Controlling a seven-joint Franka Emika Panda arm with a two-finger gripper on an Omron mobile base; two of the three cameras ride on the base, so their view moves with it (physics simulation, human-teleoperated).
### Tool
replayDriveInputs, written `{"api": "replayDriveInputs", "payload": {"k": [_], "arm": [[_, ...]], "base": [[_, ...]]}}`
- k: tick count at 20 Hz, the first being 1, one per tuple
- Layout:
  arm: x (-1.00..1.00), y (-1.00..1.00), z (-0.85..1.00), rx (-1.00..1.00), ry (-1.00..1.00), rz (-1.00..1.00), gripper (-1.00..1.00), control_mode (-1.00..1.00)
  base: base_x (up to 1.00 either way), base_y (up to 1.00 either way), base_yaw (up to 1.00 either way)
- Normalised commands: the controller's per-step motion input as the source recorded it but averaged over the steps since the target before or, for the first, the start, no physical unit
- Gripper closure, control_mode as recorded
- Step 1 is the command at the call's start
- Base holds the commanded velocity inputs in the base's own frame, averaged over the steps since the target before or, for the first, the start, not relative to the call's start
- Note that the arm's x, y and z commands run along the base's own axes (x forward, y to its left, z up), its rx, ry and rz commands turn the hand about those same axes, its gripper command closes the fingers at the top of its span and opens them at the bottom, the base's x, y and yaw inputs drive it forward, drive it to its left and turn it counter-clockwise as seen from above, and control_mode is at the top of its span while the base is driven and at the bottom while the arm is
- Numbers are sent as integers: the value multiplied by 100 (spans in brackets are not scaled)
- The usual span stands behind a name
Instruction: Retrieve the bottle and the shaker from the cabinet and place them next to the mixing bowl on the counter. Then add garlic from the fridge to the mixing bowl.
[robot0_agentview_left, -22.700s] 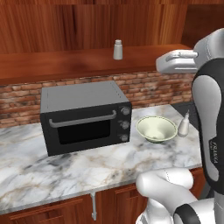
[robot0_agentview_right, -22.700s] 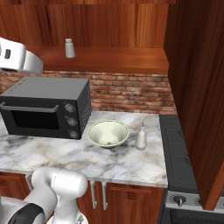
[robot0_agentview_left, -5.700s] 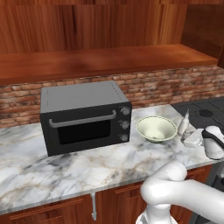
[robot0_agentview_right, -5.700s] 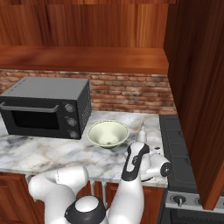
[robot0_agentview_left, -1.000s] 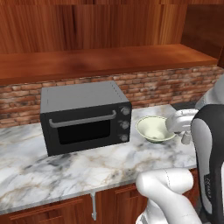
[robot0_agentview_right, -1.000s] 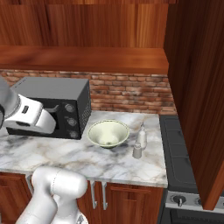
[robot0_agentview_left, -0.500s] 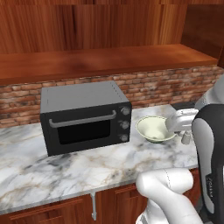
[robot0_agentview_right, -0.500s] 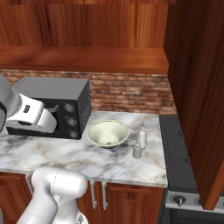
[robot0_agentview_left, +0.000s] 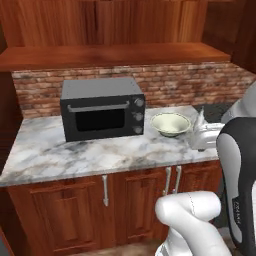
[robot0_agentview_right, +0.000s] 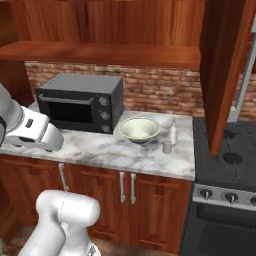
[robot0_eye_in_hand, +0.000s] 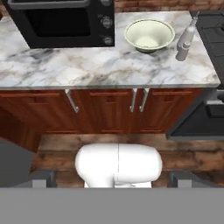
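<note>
My gripper (robot0_eye_in_hand: 112, 186) stands spread wide with nothing between its fingers, looking down from high above the floor. On the grey-veined marble counter (robot0_agentview_right: 100, 145) the pale green round mixing bowl (robot0_agentview_right: 139, 129) sits right of the black toaster oven (robot0_agentview_right: 80, 102). The slim white bottle (robot0_agentview_right: 173, 133) stands just beside the bowl, and the small grey shaker (robot0_agentview_right: 167, 146) stands near the bottle's foot, toward the counter's front edge.

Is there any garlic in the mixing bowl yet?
No, the mixing bowl on the counter looks empty inside in the hand view.
</note>
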Motion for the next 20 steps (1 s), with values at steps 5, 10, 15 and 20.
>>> {"api": "replayDriveInputs", "payload": {"k": [5,10,15,20], "arm": [[0,0,0,0,0,0,-100,100],[0,0,0,0,0,0,-100,100],[0,0,0,0,0,0,-100,100],[0,0,0,0,0,0,-100,100]], "base": [[-42,1,91],[-12,0,100],[-13,0,100],[-25,40,97]]}}
